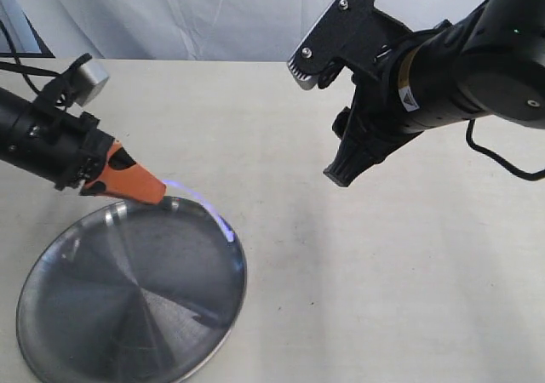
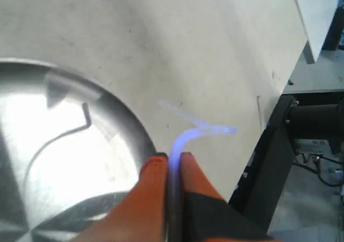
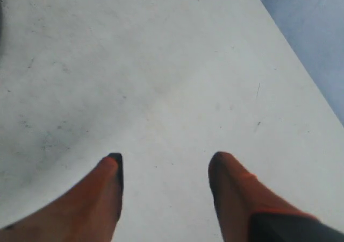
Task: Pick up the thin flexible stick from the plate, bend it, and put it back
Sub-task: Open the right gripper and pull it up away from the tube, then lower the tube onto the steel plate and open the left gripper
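The thin flexible stick [image 1: 204, 205] glows pale blue-violet and is kinked; it curves out from the orange fingertips of my left gripper [image 1: 160, 195] over the far rim of the plate [image 1: 77, 315]. In the left wrist view the stick [image 2: 199, 133] runs up between the two fingers of the left gripper [image 2: 173, 158], which is shut on it, then bends sideways above the table. The plate [image 2: 32, 161] lies just beside the fingers. My right gripper [image 1: 338, 175] hangs high over the table, far from the plate. It stands open [image 3: 165, 161] with only bare table between its fingers.
The pale tabletop [image 1: 366, 281] extends right of the plate. A white cloth backdrop [image 1: 213, 13] hangs behind the table's far edge. In the left wrist view the table edge [image 2: 279, 91] and a black frame [image 2: 317, 118] show beyond it.
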`<state>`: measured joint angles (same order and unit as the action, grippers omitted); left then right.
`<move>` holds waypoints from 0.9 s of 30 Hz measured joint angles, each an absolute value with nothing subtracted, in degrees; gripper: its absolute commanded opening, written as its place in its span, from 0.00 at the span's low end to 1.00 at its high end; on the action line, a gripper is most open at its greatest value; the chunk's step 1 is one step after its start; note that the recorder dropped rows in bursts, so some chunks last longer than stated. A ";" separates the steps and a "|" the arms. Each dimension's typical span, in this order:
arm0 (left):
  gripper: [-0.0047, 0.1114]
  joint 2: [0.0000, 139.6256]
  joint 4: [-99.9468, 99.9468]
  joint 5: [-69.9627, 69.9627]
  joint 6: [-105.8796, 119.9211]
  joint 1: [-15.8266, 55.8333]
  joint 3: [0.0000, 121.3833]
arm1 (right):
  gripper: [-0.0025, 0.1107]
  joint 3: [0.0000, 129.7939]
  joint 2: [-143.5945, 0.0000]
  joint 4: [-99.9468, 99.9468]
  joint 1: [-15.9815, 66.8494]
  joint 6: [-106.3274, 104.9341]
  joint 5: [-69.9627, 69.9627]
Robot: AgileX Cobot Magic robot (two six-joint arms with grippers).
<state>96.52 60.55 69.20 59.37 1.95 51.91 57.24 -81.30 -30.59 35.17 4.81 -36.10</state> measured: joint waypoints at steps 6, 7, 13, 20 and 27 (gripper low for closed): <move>0.04 91.74 44.05 67.28 46.66 1.17 51.91 | 0.46 57.24 -81.30 -31.12 35.17 5.05 -35.99; 0.04 91.47 41.84 66.64 44.73 1.17 51.91 | 0.46 57.24 -81.30 -31.12 35.17 5.05 -35.75; 0.04 91.25 37.93 65.56 41.32 1.17 50.40 | 0.46 57.24 -81.30 -31.34 35.17 5.05 -35.07; 0.06 91.25 37.42 64.59 40.95 1.17 49.76 | 0.46 57.24 -81.30 -31.34 35.17 5.05 -34.35; 0.32 91.25 37.42 64.37 40.95 1.17 49.76 | 0.46 57.24 -81.30 -31.34 35.17 5.57 -34.13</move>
